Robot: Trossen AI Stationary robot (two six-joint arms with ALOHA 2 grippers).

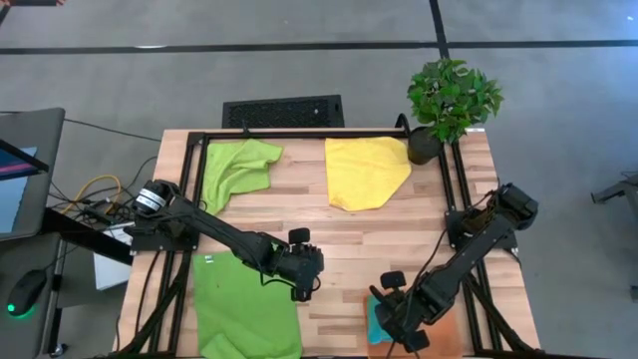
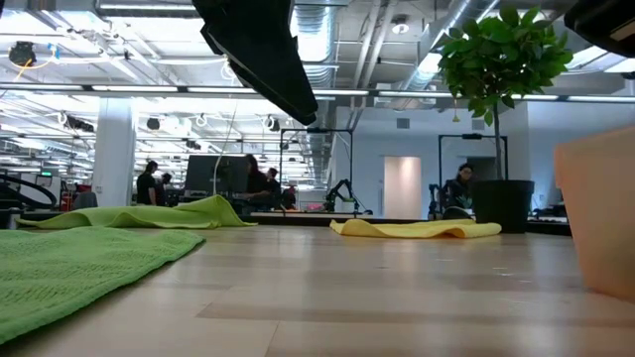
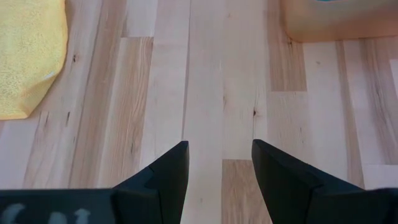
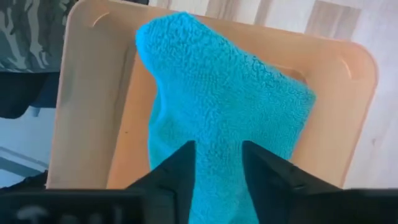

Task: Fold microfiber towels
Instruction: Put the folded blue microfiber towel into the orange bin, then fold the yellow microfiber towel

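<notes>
the right gripper [image 1: 397, 321] hangs over the teal towel [image 4: 217, 106] lying in the orange tray [image 4: 74, 106] at the bench's near right corner, its fingers parted with the cloth showing between them and nothing clamped. the towel sits in a soft, uneven bundle in the tray, apparently set down there after folding. the left gripper [image 1: 302, 267] hovers over bare wood near the middle of the bench, fingers spread and empty, just beside the inner edge of the flat lime green towel [image 1: 244, 309] spread along the near left edge. a second, crumpled lime green towel [image 1: 237, 170] lies at the far left corner, and the yellow towel [image 1: 364, 172] lies loosely doubled by the far edge, next to the potted plant [image 1: 451, 100] at the far right corner.

the step in hand looks like the release of the teal towel. to do it well, the right arm should rise straight up with its fingers wide, so no loop of pile snags and drags the bundle open or over the tray's rim. the flat green towel looks the natural next piece: each gripper should take a corner on one edge and carry it evenly across, keeping the cloth taut.
</notes>
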